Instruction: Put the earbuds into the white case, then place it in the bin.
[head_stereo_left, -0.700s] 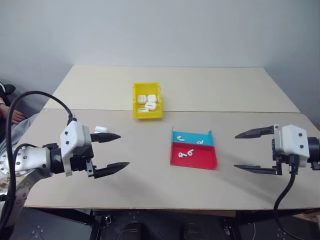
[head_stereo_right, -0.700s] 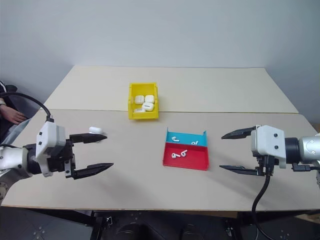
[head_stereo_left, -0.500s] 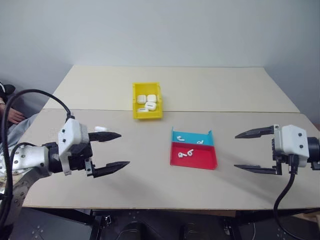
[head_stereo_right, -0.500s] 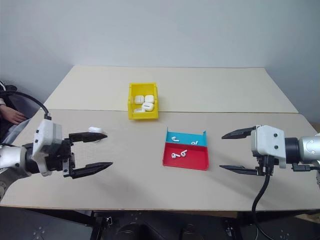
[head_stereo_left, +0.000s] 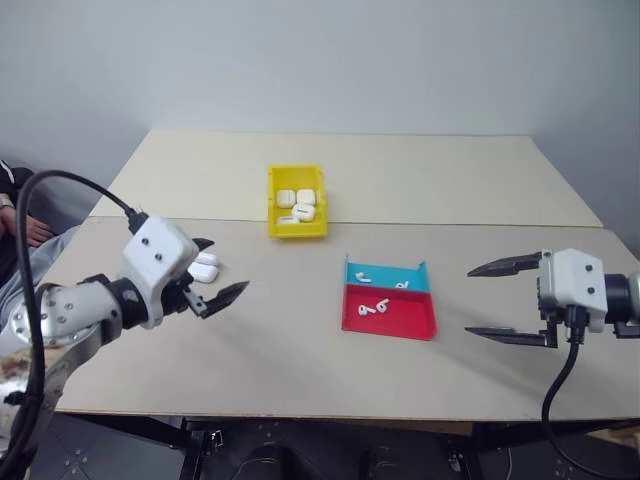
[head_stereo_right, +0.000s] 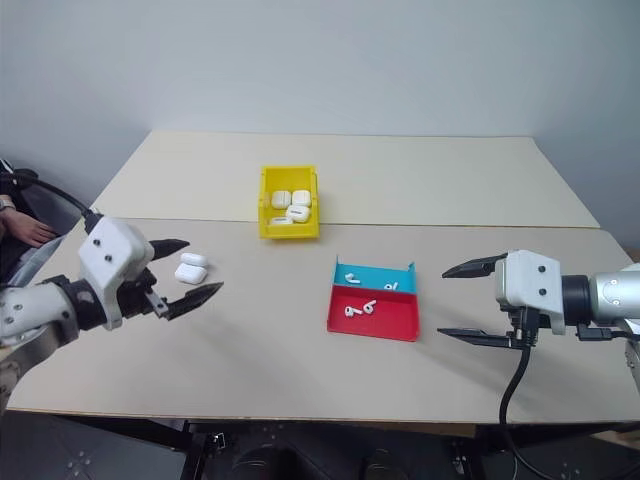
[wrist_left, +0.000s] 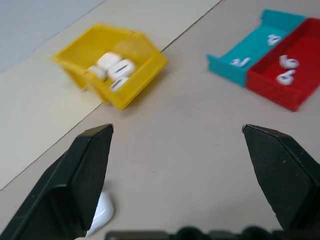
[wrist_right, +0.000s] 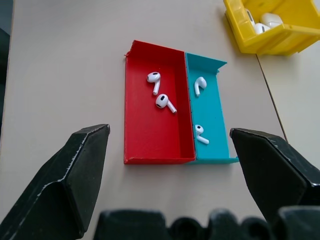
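Left gripper (head_stereo_right: 178, 270) turned | bin (head_stereo_right: 288, 229): cases (several) | tray (head_stereo_right: 372, 318): earbuds (wrist_right: 161, 93)

We see four white earbuds (wrist_right: 160, 93) lying loose in the red-and-blue tray. One open white case rests on the worktop; more fill the yellow bin (head_stereo_right: 289, 202).

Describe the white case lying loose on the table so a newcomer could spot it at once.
Start at the yellow bin near the table's middle seam, then look toward the robot's left. The white case lies on the bare tabletop just past the open left hand. Unlike the other cases, it is outside the bin.
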